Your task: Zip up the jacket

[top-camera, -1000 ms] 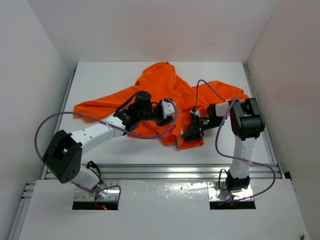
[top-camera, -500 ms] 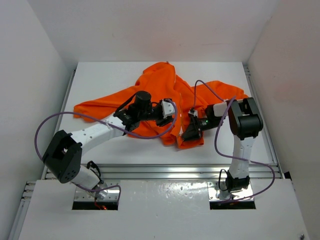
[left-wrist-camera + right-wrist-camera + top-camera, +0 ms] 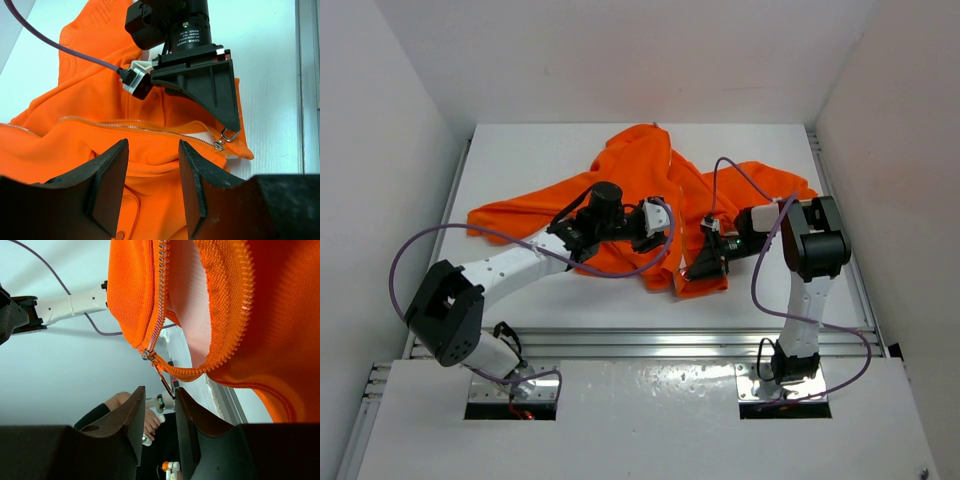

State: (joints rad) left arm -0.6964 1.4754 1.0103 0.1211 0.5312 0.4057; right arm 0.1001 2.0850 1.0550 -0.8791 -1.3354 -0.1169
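Observation:
The orange jacket (image 3: 640, 170) lies spread and crumpled on the white table. Its pale zipper (image 3: 125, 123) is open, with the slider (image 3: 218, 145) near the bottom hem. My left gripper (image 3: 658, 222) is open over a fold of jacket fabric (image 3: 150, 170) left of the zipper. My right gripper (image 3: 703, 268) is at the hem, seen from the side in the left wrist view (image 3: 231, 125). In the right wrist view its jaws (image 3: 159, 390) stand a narrow gap apart. The metal pull (image 3: 164, 379) hangs into that gap, its end against one fingertip (image 3: 179, 392).
Purple cables (image 3: 430, 240) loop from both arms over the table. An aluminium rail (image 3: 650, 340) runs along the near edge. White walls enclose the table (image 3: 520, 150) on three sides. A person's hand (image 3: 150, 420) shows far behind the right fingers.
My right gripper shifted slightly left and then back right at the hem. The left arm has not moved.

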